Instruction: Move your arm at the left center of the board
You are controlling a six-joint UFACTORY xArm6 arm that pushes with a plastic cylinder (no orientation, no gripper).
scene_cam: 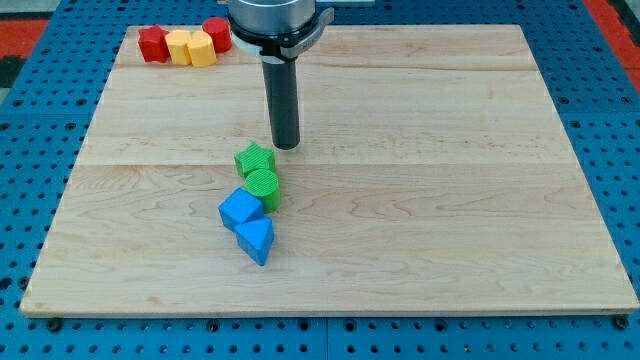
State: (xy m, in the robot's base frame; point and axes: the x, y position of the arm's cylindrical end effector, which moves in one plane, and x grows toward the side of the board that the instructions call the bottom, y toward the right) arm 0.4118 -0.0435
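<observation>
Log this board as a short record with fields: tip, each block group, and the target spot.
tip: my tip rests on the board, just above and right of the green star
green blocks: green star and green cylinder, touching, cylinder below
blue blocks: blue cube and blue triangular block, directly below the greens
top-left row: red block, yellow block, yellow hexagonal block, red cylinder, packed together
target: left center of the board lies to the view's left of my tip, not yet reached
</observation>
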